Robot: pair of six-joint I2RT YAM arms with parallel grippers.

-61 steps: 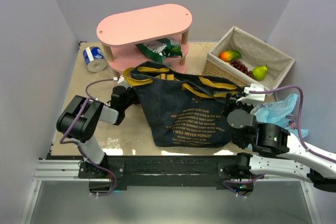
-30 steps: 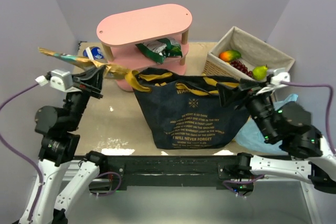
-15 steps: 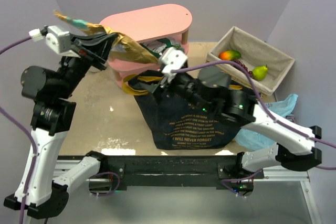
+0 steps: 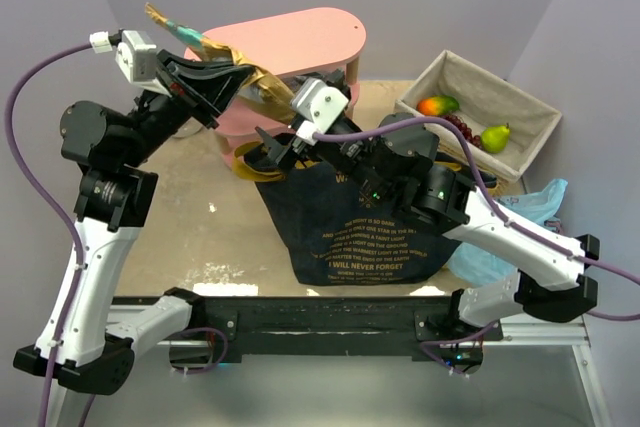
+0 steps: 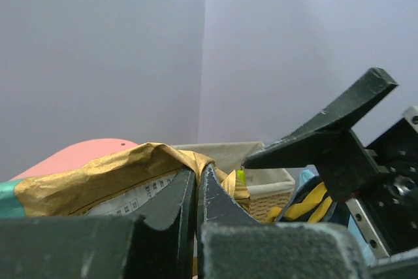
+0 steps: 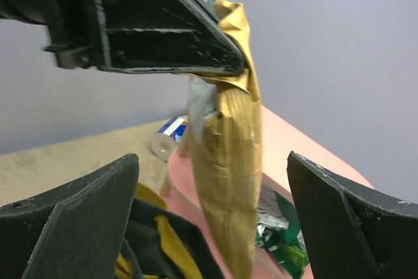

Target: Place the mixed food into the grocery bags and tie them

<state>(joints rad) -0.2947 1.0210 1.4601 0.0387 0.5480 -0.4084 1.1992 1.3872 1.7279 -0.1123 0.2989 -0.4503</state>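
Note:
My left gripper (image 4: pixel 238 79) is raised in front of the pink stand, shut on the top edge of a tan crisp bag (image 4: pixel 265 90) that hangs from it above the tote's left rim. The wrist view shows the pads (image 5: pixel 210 194) pinching the gold foil (image 5: pixel 98 178). The right gripper (image 4: pixel 280 143) is wide open just over the navy tote (image 4: pixel 360 222), facing the hanging tan bag (image 6: pixel 228 187), which sits between its fingers (image 6: pixel 91 207) without touching them. A green crisp bag (image 6: pixel 282 234) lies on the stand's lower shelf. The light-blue carrier bag (image 4: pixel 497 259) lies right of the tote.
The pink two-tier stand (image 4: pixel 310 32) is behind the tote. A wicker basket (image 4: pixel 520 112) at the back right holds a mango (image 4: pixel 437 104), grapes (image 4: pixel 460 126) and a pear (image 4: pixel 495 137). A blue-and-white roll (image 6: pixel 166 140) lies left of the stand. Yellow handles (image 4: pixel 262 154) drape over the tote's rim.
The left arm has lifted the tan crisp bag up over the tote. The right arm swung from the right side across to the tote's left rim, jaws opening.

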